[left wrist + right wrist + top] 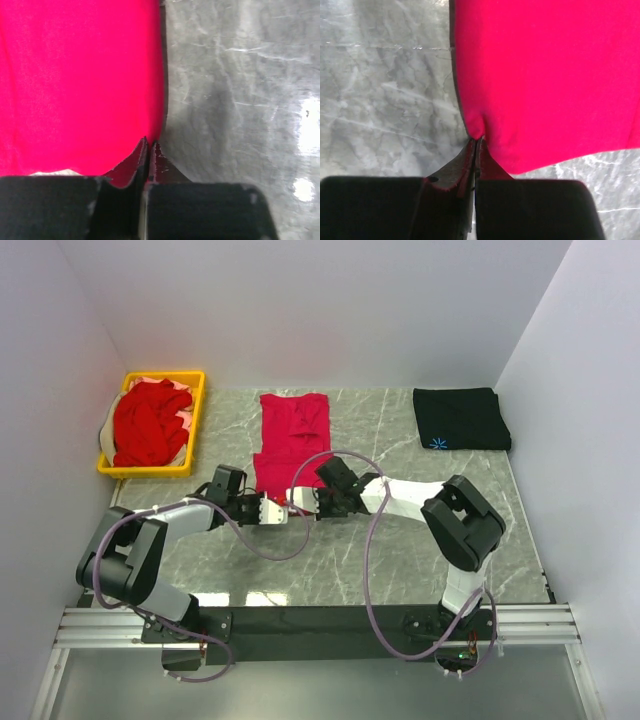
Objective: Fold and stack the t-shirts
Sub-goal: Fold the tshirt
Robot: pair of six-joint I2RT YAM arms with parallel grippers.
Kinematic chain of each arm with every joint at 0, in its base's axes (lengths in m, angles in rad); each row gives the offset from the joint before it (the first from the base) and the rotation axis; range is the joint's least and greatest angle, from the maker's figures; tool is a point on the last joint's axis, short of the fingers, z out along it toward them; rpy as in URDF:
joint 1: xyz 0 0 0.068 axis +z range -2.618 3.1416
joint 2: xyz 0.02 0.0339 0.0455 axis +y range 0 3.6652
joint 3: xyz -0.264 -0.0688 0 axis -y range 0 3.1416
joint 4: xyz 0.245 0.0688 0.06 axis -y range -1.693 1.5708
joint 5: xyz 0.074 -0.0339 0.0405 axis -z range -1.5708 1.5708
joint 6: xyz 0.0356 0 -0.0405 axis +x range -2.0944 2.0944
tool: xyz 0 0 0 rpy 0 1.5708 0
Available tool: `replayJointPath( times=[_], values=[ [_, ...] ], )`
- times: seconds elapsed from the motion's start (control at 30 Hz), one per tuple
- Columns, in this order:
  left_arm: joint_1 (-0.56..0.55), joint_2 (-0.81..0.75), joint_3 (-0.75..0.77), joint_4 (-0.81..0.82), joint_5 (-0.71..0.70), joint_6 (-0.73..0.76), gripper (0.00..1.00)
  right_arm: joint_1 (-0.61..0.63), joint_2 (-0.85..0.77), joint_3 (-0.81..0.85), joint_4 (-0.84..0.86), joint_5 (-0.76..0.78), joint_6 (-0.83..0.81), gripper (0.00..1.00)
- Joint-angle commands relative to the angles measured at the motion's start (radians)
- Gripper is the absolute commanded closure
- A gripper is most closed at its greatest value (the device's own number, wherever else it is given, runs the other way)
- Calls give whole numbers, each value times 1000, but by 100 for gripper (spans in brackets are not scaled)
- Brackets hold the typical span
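Observation:
A bright red t-shirt [292,435] lies on the marble table as a long narrow strip, running away from the arms. Both grippers meet at its near end. My left gripper [279,512] is shut on the near hem, and in the left wrist view its tips [150,144] close on the edge of the red cloth [75,75]. Just to its right, my right gripper [299,502] is shut too. In the right wrist view the red cloth [545,75] puckers where the tips [477,140] pinch it. A folded black t-shirt [462,418] lies at the back right.
A yellow plastic basket [198,400] stands at the back left, with crumpled red shirts [148,425] heaped in it. White walls close off the table on the left, back and right. Grey marble tabletop [400,540] shows around the shirts.

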Motion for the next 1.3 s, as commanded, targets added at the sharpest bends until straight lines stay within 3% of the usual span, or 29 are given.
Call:
replayJointPath(
  times=[0.0,0.2,0.37,0.63,0.83,1.0,1.1,1.27],
  values=[
    [-15,-34,48,-142,45,-2,99,1,-57,-9,-79,-7,54,100],
    [-57,-193,45,-344,115,13,99,33,-246,-58,-207,-102,143,100],
    [-121,-410,29,-611,169,4,99,69,-428,-96,-346,-171,173,100],
    [-167,-644,114,-849,250,-144,99,98,-648,-130,-512,-256,158,100],
    [-151,-606,209,-883,212,-246,100,41,-649,-69,-498,-231,117,100],
    [-14,-516,314,-854,267,-197,100,-74,-539,49,-494,-242,36,100],
    [67,-398,414,-866,313,-153,100,-114,-456,153,-494,-261,-4,100],
    [167,-174,537,-739,319,-157,99,-190,-256,337,-474,-284,-57,100]
  ],
)
